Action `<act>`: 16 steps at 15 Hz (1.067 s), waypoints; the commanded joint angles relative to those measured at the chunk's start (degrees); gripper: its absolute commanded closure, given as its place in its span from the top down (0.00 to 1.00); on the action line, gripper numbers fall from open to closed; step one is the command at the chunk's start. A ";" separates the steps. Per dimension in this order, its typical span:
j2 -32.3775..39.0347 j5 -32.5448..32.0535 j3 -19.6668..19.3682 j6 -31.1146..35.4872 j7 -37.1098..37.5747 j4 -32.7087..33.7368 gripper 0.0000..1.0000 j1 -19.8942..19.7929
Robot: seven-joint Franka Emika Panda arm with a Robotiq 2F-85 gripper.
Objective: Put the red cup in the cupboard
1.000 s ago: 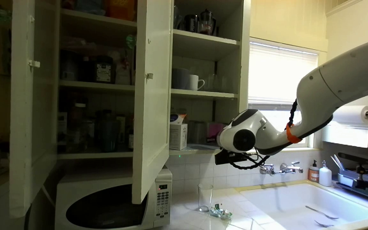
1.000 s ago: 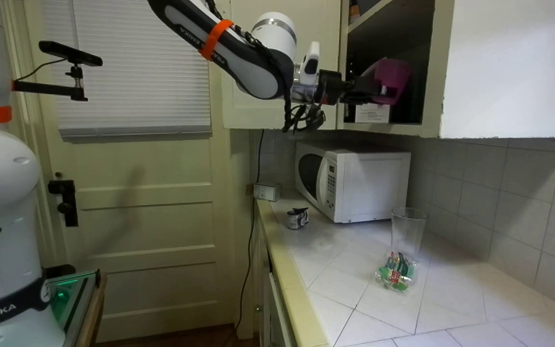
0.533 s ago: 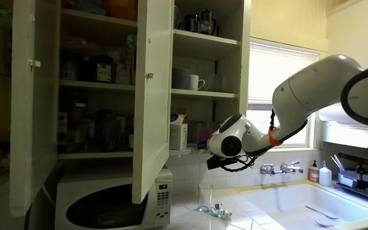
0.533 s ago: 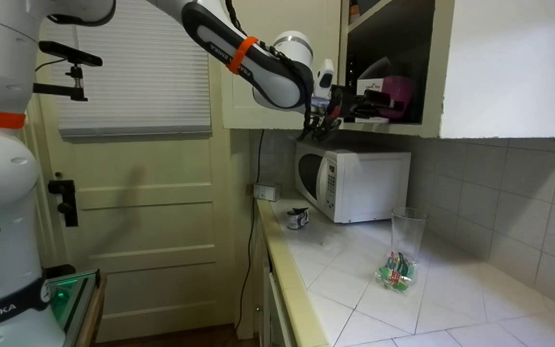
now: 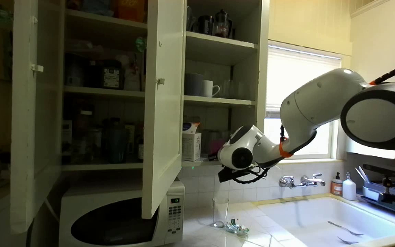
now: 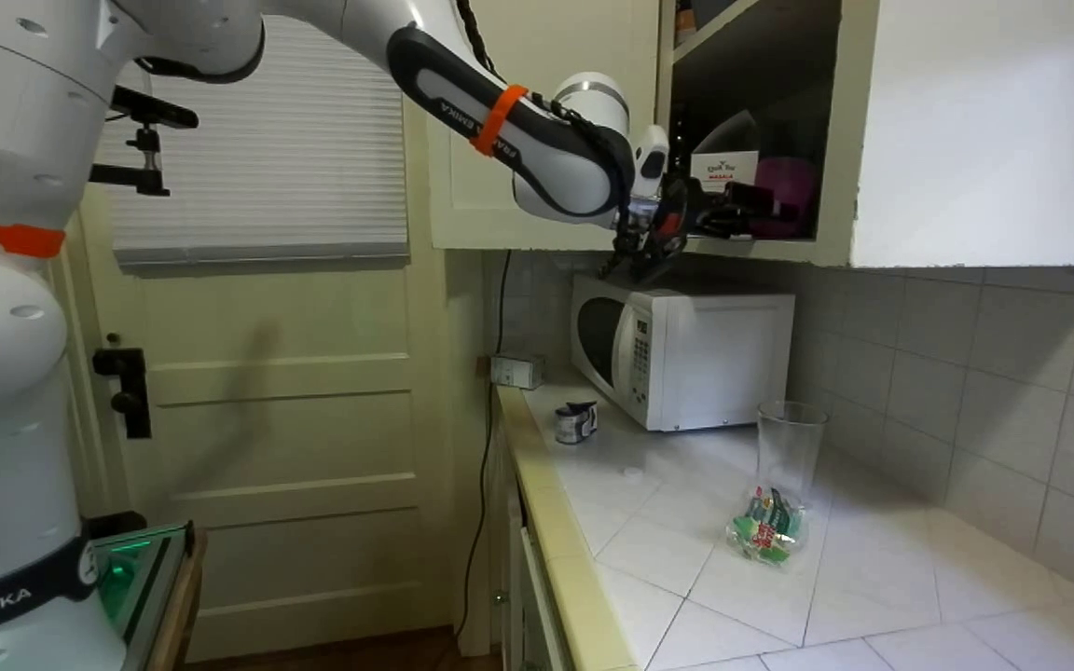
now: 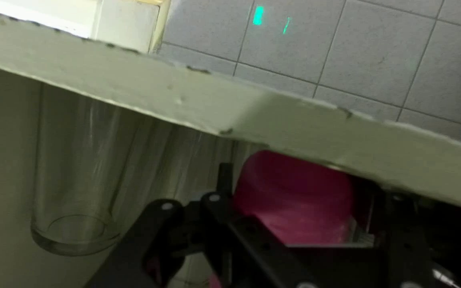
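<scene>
The pinkish-red cup (image 6: pixel 791 191) is inside the cream-white cupboard (image 6: pixel 845 130), at its lowest shelf. It also shows, partly hidden by the arm, in an exterior view (image 5: pixel 215 145) and between the fingers in the wrist view (image 7: pixel 294 196). My gripper (image 6: pixel 753 207) reaches in through the open front and appears shut around the cup's sides. The left finger lies against the cup in the wrist view; the right finger's contact is lost in shadow. The cup looks about upright, close to the shelf. Whether its base touches the shelf is hidden.
A white tea box (image 6: pixel 723 170) stands beside the cup, and clear glasses (image 7: pixel 74 180) are on its other side. The cupboard's side post (image 7: pixel 214 100) is close to the gripper. An open door (image 5: pixel 165 103) juts out. Below are a microwave (image 6: pixel 719 359) and tall glass (image 6: pixel 791 447).
The arm has moved deeper into the cupboard and lower, carrying the cup with it. The cup has gone from the shelf opening down to shelf level, exposing the tea box.
</scene>
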 commanded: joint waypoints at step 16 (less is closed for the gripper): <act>2.08 1.95 1.91 0.35 6.32 -0.13 1.00 -0.43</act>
